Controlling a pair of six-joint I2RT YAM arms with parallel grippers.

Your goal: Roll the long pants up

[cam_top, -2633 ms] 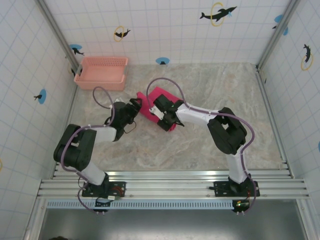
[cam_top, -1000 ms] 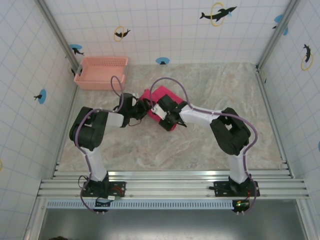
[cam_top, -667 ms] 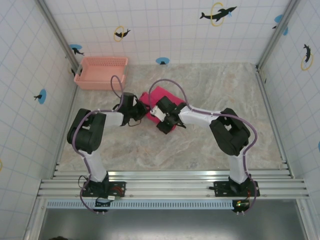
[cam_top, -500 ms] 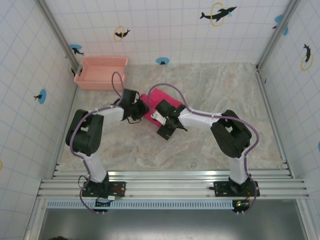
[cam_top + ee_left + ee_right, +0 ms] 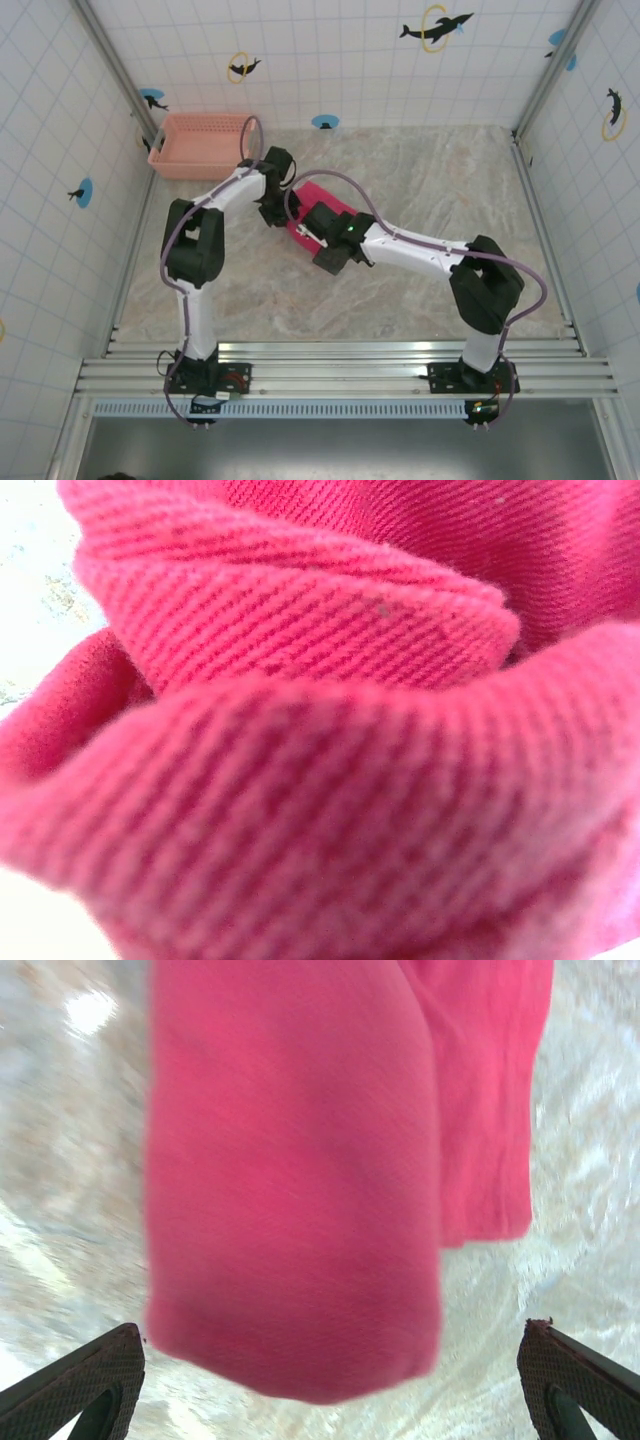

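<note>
Toward the left-centre of the tabletop (image 5: 430, 185), near the pale basket (image 5: 200, 146) but apart from it, the long pants (image 5: 328, 193) lay folded in a wide piece, only partly rolled, with no leg stretched out across the surface. Judged from that, the rolling looked only partly done. From the right wrist, the pants showed a plump rounded end and a flatter layer jutting out beside it, so there was still cloth to roll up. The right tool (image 5: 325, 1390) stood with its fingers wide apart, just short of the pants and holding nothing. The left tool (image 5: 273, 210) sat against the pants' left edge. Its wrist camera was pressed up against folds of cloth, and I could not tell whether it was clamped on them.
</note>
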